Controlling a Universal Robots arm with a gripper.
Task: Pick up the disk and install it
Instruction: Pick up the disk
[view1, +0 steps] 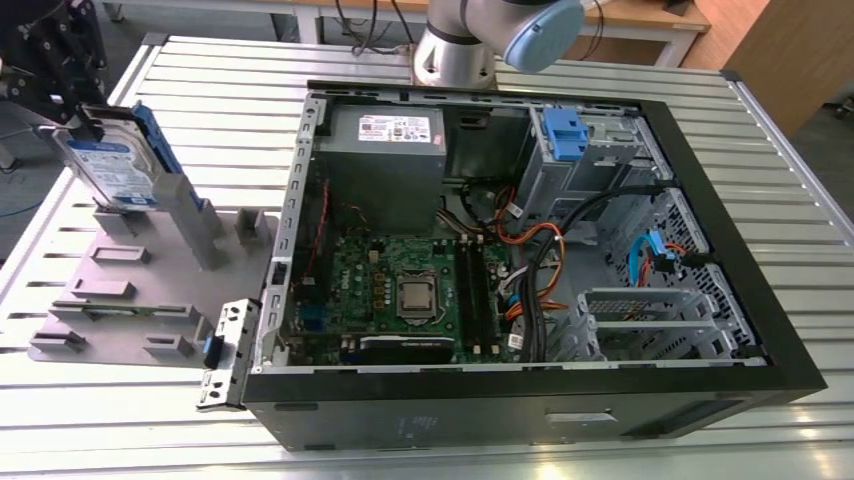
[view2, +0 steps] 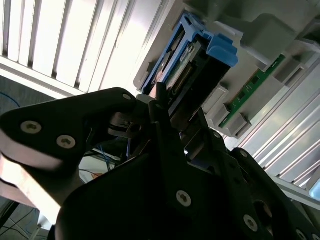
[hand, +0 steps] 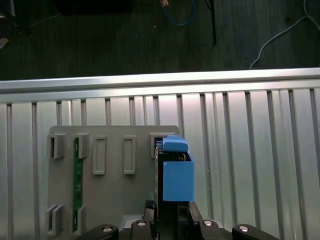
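One disk (view1: 114, 168) stands upright on the grey rack (view1: 123, 272), gripped by the pincer (view1: 86, 122).

I see the disk (view1: 110, 165) in silver with a blue-and-white label and blue frame, a plain grey fixture plate (view1: 127, 290), a green motherboard (view1: 387, 275), a black case (view1: 534, 400) and a ribbed silver table (view1: 200, 90).
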